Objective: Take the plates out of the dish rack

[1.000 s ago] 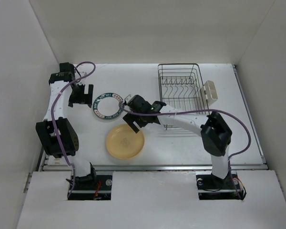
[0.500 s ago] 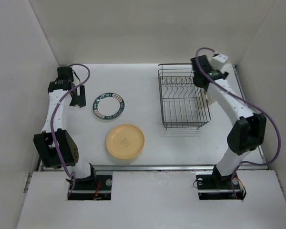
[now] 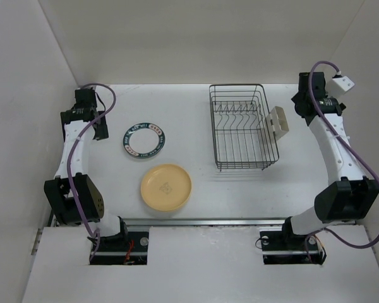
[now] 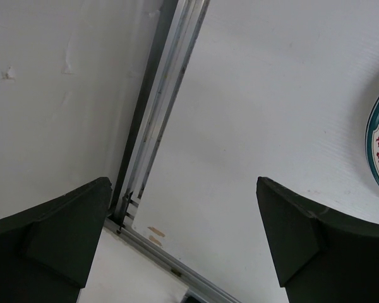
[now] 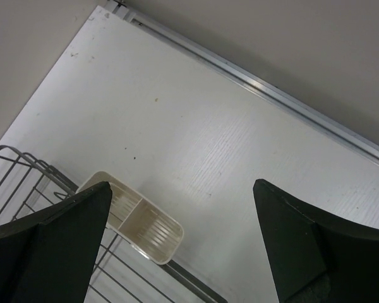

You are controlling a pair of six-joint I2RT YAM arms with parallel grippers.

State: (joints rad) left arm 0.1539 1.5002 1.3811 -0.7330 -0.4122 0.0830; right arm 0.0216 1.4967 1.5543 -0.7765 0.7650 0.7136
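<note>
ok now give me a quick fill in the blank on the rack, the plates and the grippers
1. The dish rack holds ____ plates.
2. Of the two plates on the table, the ____ one lies nearer the robot than the green-rimmed plate.
3. In the top view the beige caddy hangs on the rack's ____ side.
4. The left gripper and the right gripper both stand ____, holding nothing.
Missing words: no; yellow; right; open.
</note>
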